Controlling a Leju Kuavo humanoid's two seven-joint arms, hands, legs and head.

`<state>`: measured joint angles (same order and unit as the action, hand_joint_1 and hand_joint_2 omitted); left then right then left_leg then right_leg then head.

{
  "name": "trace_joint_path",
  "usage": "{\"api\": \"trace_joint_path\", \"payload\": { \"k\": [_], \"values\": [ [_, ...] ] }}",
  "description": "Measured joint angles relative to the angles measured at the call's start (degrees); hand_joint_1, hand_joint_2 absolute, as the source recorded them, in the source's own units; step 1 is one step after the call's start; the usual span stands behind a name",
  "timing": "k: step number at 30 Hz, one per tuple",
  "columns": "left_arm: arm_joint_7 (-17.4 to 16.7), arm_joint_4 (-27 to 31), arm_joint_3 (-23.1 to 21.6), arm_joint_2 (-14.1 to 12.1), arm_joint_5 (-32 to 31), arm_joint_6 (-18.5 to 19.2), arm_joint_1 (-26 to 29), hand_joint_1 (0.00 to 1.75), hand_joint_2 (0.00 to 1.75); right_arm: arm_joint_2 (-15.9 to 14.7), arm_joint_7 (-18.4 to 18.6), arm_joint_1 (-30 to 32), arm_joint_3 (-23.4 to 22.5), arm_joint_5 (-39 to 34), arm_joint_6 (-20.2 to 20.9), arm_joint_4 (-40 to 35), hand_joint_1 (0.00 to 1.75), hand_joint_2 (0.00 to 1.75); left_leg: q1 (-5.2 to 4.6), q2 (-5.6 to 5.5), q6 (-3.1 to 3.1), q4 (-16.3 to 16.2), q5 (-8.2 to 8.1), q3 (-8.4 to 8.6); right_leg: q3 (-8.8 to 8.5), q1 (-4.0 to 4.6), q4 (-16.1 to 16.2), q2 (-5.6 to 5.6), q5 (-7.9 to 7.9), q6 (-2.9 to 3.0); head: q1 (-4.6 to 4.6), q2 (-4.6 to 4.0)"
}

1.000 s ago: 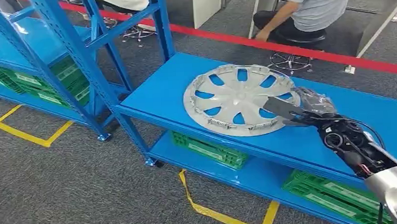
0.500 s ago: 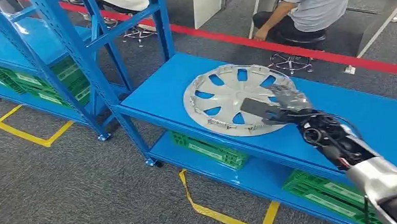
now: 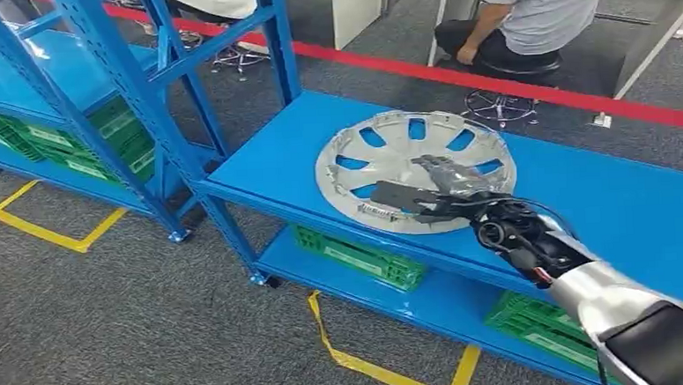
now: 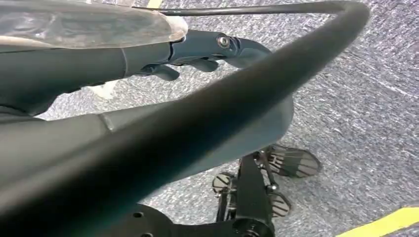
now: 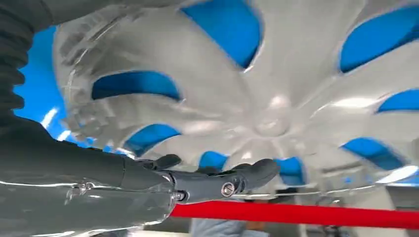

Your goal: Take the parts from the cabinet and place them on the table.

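Over the last second the right hand, fingers spread and holding nothing, has slid leftward from the rim to over the centre of the one silver spoked plastic wheel cover lying flat on the blue metal table, apparently nearing a grasp.

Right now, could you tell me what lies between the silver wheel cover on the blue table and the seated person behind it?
In the head view, bare blue table, grey carpet and a raised red barrier tape separate the silver wheel cover from the seated person.
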<state>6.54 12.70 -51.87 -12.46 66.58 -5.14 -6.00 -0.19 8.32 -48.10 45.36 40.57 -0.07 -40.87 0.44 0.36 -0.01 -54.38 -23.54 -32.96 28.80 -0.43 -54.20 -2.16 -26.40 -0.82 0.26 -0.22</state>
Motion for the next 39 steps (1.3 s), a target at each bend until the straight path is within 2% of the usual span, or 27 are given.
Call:
{"api": "trace_joint_path", "payload": {
  "k": [4,8,12,23,39],
  "values": [
    [0.0,0.0,-0.1,0.1,0.3,-0.4,0.0,0.0,0.0,3.8,-2.5,-0.4,2.7,1.3,0.4,2.4,0.0,1.75,0.02,-0.02,-0.04,0.1,0.03,-0.01,0.02,0.05,0.0,0.0,0.0,0.01,-0.02,0.0],
    [0.0,0.0,-0.1,0.2,1.0,-0.6,0.0,0.0,0.0,7.6,-3.4,-1.2,4.8,1.3,1.2,4.8,0.0,1.75,0.08,0.0,-0.09,0.1,0.06,0.01,0.08,0.06,0.0,0.01,-0.02,0.03,-0.13,0.0],
    [-0.4,0.0,-0.1,0.2,1.4,-1.0,0.0,0.0,0.0,9.5,-3.9,-1.3,6.2,0.8,1.3,7.0,0.0,1.75,0.09,-0.03,-0.1,0.1,0.07,0.01,0.07,0.06,0.0,-0.01,-0.04,0.05,-0.13,0.0],
    [-0.6,0.0,-0.1,0.2,1.7,-1.0,0.0,0.0,0.0,10.6,-3.9,-1.3,7.7,0.6,1.2,10.7,0.0,1.75,0.06,-0.03,-0.1,0.1,0.07,0.0,0.07,0.04,0.0,0.0,0.0,0.07,-0.09,0.0],
    [-0.6,0.0,-0.1,0.2,1.8,-1.0,0.0,0.0,0.0,11.0,-3.9,-1.3,8.4,0.6,1.2,12.2,0.0,1.75,0.07,-0.02,-0.11,0.1,0.07,0.01,0.07,0.05,0.0,0.0,0.0,0.07,-0.15,0.0]
  ]
}}
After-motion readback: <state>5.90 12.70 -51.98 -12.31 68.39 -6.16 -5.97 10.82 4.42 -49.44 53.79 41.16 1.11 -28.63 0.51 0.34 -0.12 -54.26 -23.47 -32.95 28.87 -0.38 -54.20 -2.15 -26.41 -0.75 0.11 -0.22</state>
